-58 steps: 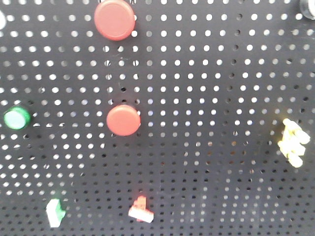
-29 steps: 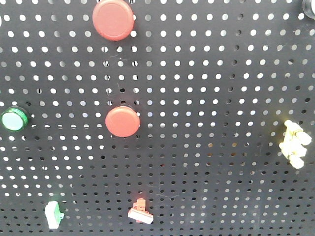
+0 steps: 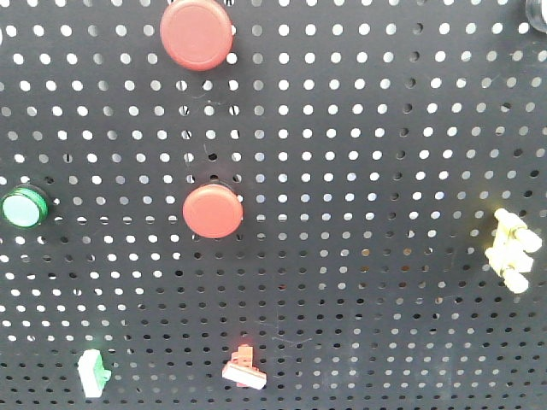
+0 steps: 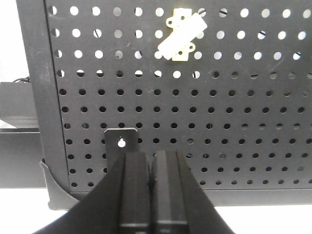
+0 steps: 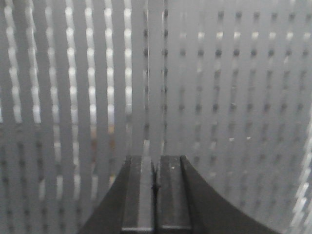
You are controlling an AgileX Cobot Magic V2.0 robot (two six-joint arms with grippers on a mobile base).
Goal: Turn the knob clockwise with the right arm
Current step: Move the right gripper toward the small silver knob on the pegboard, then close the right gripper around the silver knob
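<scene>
Right hand [image 5: 155, 158], pinched shut on nothing, faces the pegboard [image 5: 234, 97] with no knob ahead; pressing forward risks striking bare board.

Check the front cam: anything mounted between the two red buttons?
Nothing. In the front-facing view, only bare pegboard runs between the upper red button and the lower red button.

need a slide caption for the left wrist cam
Left gripper, jaws shut, faces the black pegboard, with a tilted cream fitting mounted above it.
</scene>
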